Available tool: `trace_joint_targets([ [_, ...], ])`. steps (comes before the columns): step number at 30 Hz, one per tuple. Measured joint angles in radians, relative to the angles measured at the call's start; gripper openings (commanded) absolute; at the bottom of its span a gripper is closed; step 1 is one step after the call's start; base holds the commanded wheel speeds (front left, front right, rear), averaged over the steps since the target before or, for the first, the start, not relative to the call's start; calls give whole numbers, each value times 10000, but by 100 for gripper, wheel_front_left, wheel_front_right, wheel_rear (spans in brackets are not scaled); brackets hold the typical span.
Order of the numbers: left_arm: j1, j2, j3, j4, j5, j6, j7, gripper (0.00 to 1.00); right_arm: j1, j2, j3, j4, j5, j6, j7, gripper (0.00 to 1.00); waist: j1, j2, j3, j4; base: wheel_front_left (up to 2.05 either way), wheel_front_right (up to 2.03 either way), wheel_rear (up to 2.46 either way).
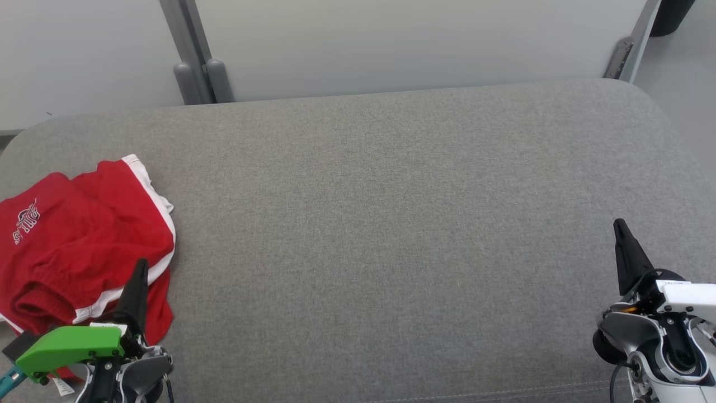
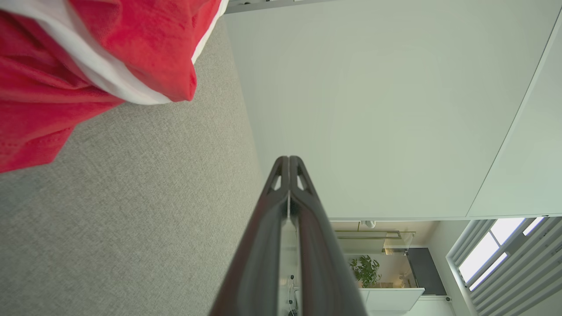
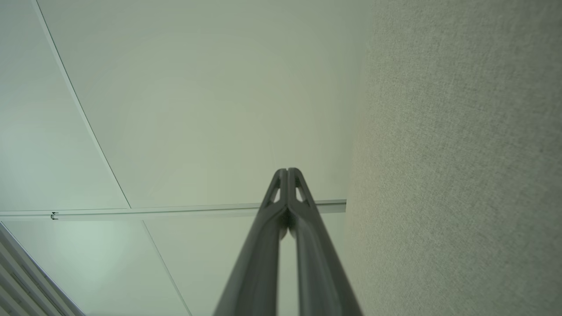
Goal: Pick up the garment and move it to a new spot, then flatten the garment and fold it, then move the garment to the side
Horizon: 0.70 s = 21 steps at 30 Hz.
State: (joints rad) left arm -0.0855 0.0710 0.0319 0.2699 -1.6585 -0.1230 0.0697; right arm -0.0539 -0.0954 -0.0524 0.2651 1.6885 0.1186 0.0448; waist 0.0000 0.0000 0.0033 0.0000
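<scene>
Two tools, both clenched and empty. The crumpled garment [image 1: 78,240] lies just left of your left tool [image 1: 142,264], well apart from the right tool [image 1: 618,224]. Risk: pinching one loose layer would drag it off the worktop [image 1: 391,224] edge.

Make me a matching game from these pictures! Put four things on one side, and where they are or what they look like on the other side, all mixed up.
Things:
1. garment
2. left gripper
3. right gripper
4. worktop

Descriptions:
a. lower right of the head view, shut, holding nothing
b. grey, spread wide across the middle
c. red with white trim, crumpled at the left
d. lower left of the head view, shut, close to the red cloth

Pairs: 1-c, 2-d, 3-a, 4-b
</scene>
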Motion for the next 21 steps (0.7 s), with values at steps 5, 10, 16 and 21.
trace_joint_targets([
  [5,0,-4,2,0,0,0,2,0,0,2,-10,0,0,0,0,0,0,0,0,0,0,0,0],
  [10,0,-6,6,0,0,0,10,0,0,8,-13,0,0,0,2,0,0,0,0,0,0,0,0],
  [16,0,-17,8,0,2,0,10,0,0,10,-23,0,-2,0,2,0,-1,0,0,0,0,0,0],
  [21,0,-23,12,0,2,0,10,0,0,13,-27,0,-2,0,2,0,0,0,0,0,0,0,0],
])
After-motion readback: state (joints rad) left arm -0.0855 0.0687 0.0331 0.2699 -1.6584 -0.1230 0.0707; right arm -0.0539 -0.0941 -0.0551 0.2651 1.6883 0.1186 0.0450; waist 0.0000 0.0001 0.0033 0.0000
